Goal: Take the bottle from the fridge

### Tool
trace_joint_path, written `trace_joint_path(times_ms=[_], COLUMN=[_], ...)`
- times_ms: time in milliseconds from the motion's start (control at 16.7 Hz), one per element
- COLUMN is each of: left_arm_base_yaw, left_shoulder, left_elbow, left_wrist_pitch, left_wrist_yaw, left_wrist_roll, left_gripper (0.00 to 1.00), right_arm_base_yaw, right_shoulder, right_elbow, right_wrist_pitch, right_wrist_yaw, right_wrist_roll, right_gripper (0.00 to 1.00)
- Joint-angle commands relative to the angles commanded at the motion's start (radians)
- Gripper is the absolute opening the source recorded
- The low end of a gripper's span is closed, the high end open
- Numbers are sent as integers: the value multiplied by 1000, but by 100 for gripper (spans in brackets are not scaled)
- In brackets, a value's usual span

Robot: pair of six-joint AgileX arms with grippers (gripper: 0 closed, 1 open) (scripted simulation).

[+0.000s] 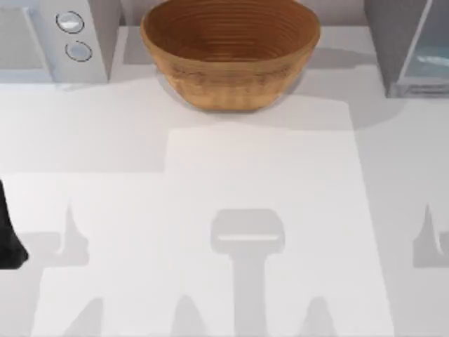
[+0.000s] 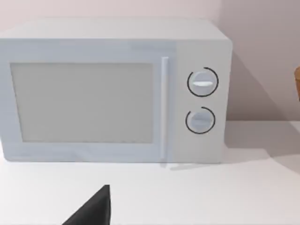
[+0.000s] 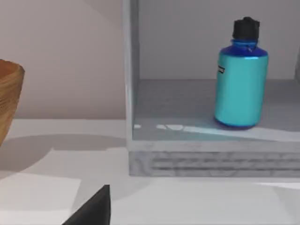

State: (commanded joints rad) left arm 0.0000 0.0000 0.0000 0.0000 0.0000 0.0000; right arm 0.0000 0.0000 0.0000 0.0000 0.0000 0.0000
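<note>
Right, here's the table [image 1: 266, 175] from above: white, with a woven bowl [image 1: 230, 53] at the back in the middle, the microwave [image 1: 52, 38] at the back left and the fridge [image 1: 410, 45] at the back right. The fridge is a grey box, and its pale bluish panel [image 1: 429, 60] catches the light on the side toward the table.

Over to the right wrist view, and there's the bottle [image 3: 240, 75]! It stands upright inside the fridge [image 3: 197, 154], on the grey floor of the compartment, black cap on top, teal body below. It sits a little back from the front lip, nothing touching it. The fridge's left wall [image 3: 131, 70] rises beside the opening, well apart from the bottle. The bowl's edge [image 3: 9, 101] peeks in at the side of this view, out on the table.

A dark wedge [image 3: 91, 208] of the right arm's own hardware pokes into that view; how the fingers stand, I cannot tell. It is clear of the fridge and holds nothing that I can see.

The left wrist view faces the microwave [image 2: 112, 91] square on: closed door, a vertical handle [image 2: 164, 108], two round knobs [image 2: 202, 82] one above the other. A dark wedge [image 2: 91, 208] there too, fingers' state unreadable. A dark bit of the left arm [image 1: 8, 235] sits at the table's left edge.
</note>
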Motion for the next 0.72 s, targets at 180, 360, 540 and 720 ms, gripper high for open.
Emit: trace_joint_path(times_ms=[180,360,540,720], left_arm_base_yaw=[0,0,0,0], left_shoulder=[0,0,0,0], left_elbow=[0,0,0,0], left_wrist_pitch=[0,0,0,0], left_wrist_yaw=[0,0,0,0], left_wrist_roll=[0,0,0,0], left_gripper=[100,100,100,100], right_arm_base_yaw=[-4,-38,-100,-178], right_shoulder=[10,103,290,563], right_elbow=[2,16,41,67], right_wrist_pitch=[10,105,290,535], right_wrist_yaw=[-4,-38,-96,-170], right_wrist_roll=[0,-2,-3,-2], right_gripper=[100,100,100,100])
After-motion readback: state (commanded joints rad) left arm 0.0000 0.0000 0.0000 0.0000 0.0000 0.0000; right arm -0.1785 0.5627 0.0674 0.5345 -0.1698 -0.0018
